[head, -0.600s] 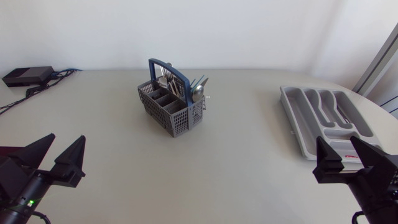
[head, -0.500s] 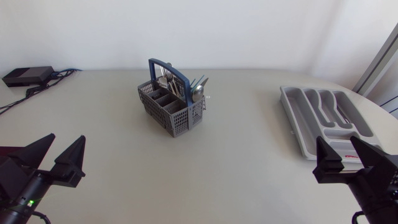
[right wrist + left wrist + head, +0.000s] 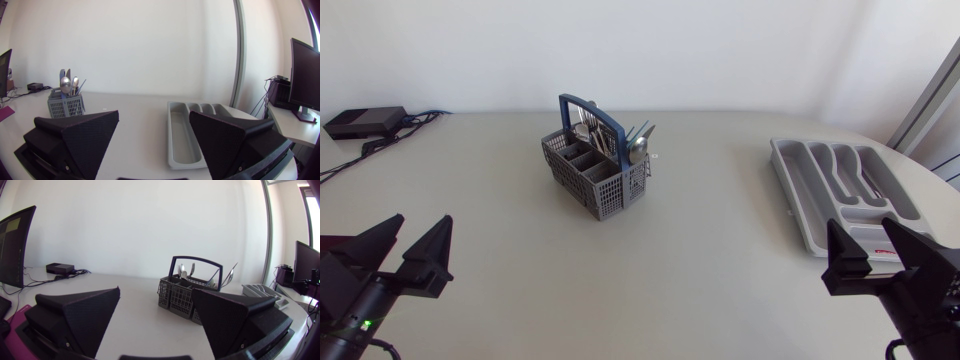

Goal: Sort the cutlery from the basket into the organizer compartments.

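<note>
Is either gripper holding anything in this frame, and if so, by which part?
Nothing is held. The left gripper and the right gripper are both open and empty, well apart from the basket, where the cutlery stands.

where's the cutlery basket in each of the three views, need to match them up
Head view: the basket stands mid-table, slightly toward my left side, away from both arms.
Left wrist view: the basket is ahead of the open left gripper, partly behind one fingertip.
Right wrist view: the basket is far off, beyond the right gripper, on the side away from the organizer.
Shared landmark: the grey organizer, visible in all three.
</note>
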